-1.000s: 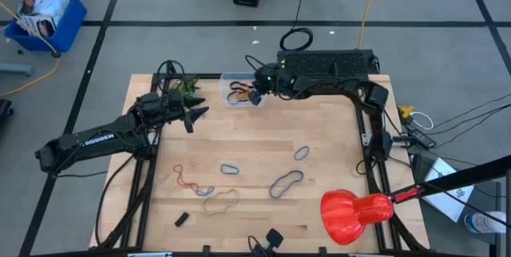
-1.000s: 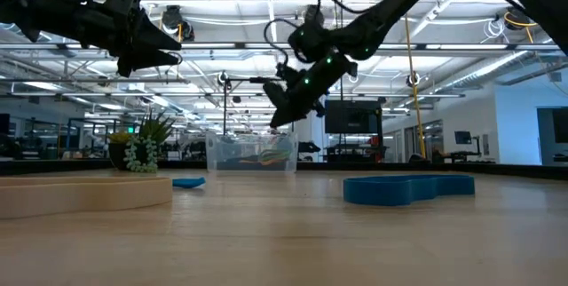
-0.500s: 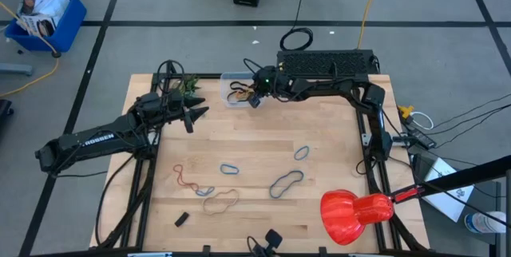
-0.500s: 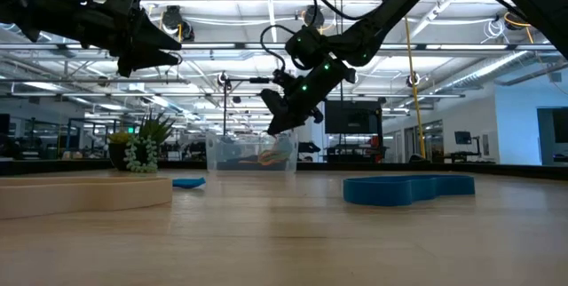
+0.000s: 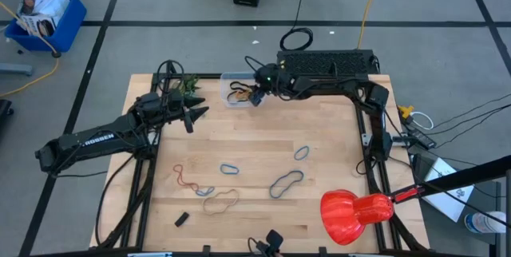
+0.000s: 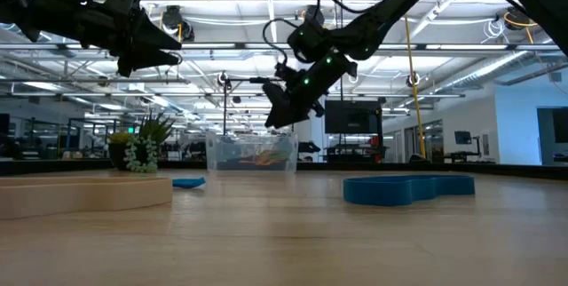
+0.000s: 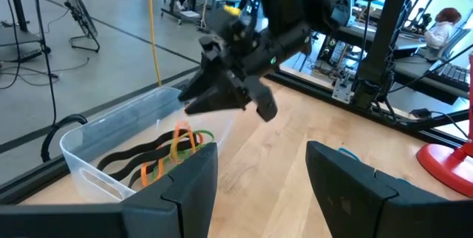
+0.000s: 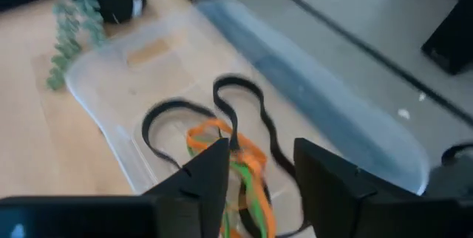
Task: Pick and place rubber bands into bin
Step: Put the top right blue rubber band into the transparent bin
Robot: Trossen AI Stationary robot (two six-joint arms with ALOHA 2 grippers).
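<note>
The clear bin stands at the table's far edge with black, orange and green rubber bands lying on its bottom. My right gripper hangs open just above the bin's right end, with nothing between its fingers. My left gripper waits open in the air to the left of the bin, pointing at it. More rubber bands lie flat on the table: blue ones, a grey-blue one, a red one and a tan one.
A small potted plant stands just left of the bin. A small black block lies near the front left. A red object sits at the front right corner. The wooden middle of the table holds only the loose bands.
My right gripper has stayed over the bin's right end and its fingers have parted. The left arm has kept still.
</note>
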